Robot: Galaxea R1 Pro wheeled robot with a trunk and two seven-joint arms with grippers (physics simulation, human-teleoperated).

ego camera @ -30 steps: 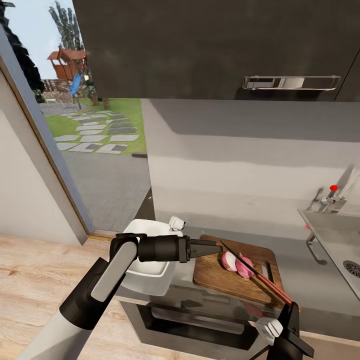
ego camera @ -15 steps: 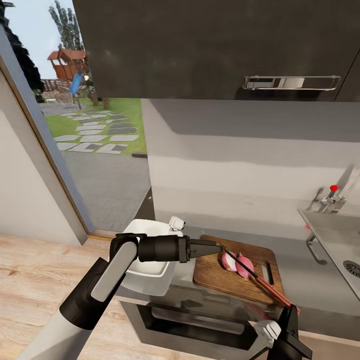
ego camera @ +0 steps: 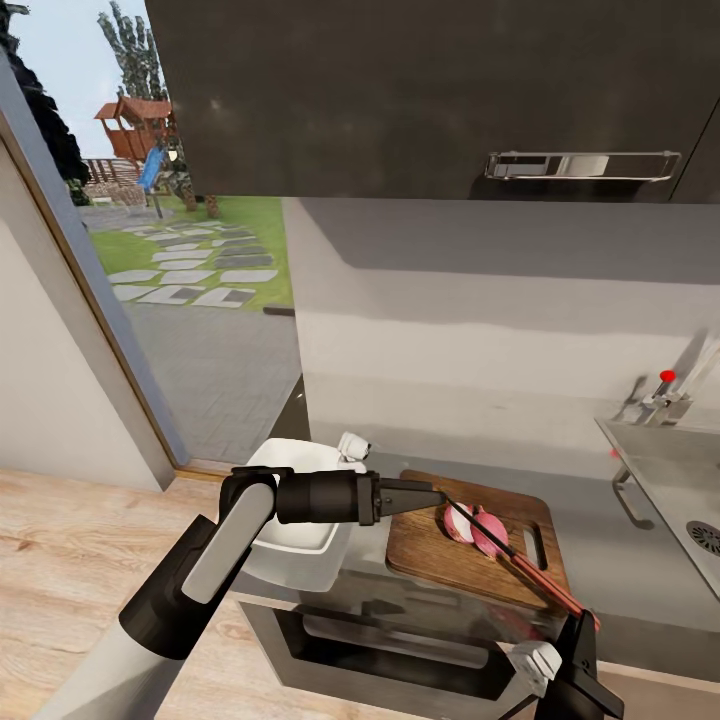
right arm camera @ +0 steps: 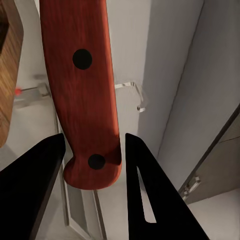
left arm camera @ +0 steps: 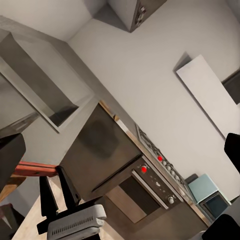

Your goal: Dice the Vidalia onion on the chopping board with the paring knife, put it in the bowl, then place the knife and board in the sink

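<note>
Right tool (right arm camera: 92,165) clamps paring knife (ego camera: 520,562) handle, blade across halved Vidalia onion (ego camera: 474,527); left tool (ego camera: 440,493) state unclear.

The left arm (ego camera: 215,560) has a light grey, smooth upper shell, a black rounded elbow joint and a black cylindrical forearm with a glossy surface, and it narrows to a dark, pointed left gripper (ego camera: 432,495). A small white rounded part (ego camera: 352,446) with a dark spot sits just behind this forearm. The right gripper (right arm camera: 92,187) has two flat, matte black fingers (right arm camera: 30,192) shaped like long wedges, and in the head view a white ribbed block (ego camera: 537,661) is fixed beside its black body.
</note>
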